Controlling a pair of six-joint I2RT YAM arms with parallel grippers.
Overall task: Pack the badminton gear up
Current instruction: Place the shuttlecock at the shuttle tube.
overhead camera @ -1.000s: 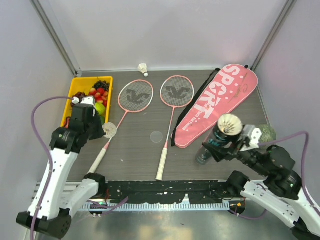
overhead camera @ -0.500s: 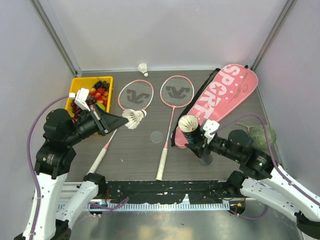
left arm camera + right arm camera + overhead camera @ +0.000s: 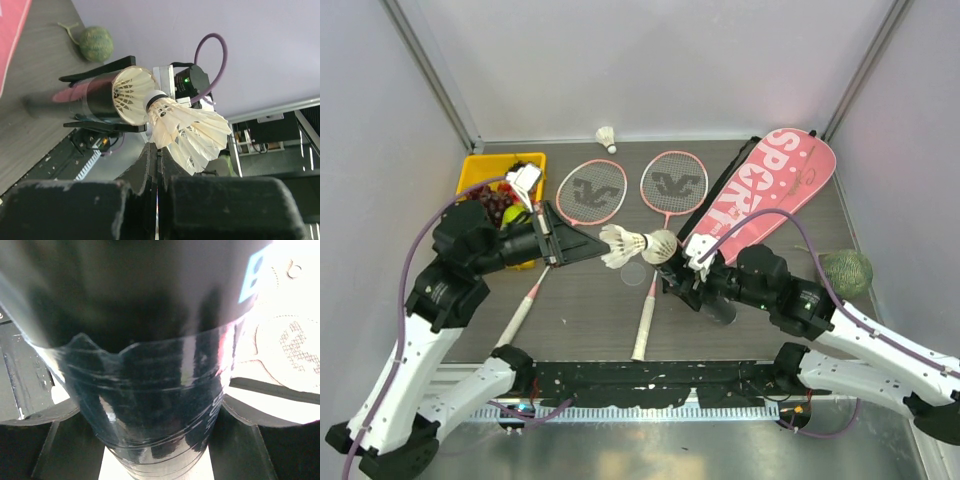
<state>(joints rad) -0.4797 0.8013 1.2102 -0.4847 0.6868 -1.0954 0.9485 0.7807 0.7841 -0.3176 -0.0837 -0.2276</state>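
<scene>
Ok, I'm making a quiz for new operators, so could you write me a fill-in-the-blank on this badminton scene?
The left gripper pinches a white feather shuttlecock nose-first at the long dark cylindrical tube held by the right gripper; ____ loose shuttlecock lies at the far edge of the dark table.
____ pink-framed rackets lie on it.
The pink racket-shaped bag reads ____.
Missing: one; two; SPORT.

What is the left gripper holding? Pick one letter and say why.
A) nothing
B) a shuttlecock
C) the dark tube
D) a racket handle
B: the left gripper is shut on the feathers of the shuttlecock, whose cork tip is at the open mouth of the tube.
</scene>
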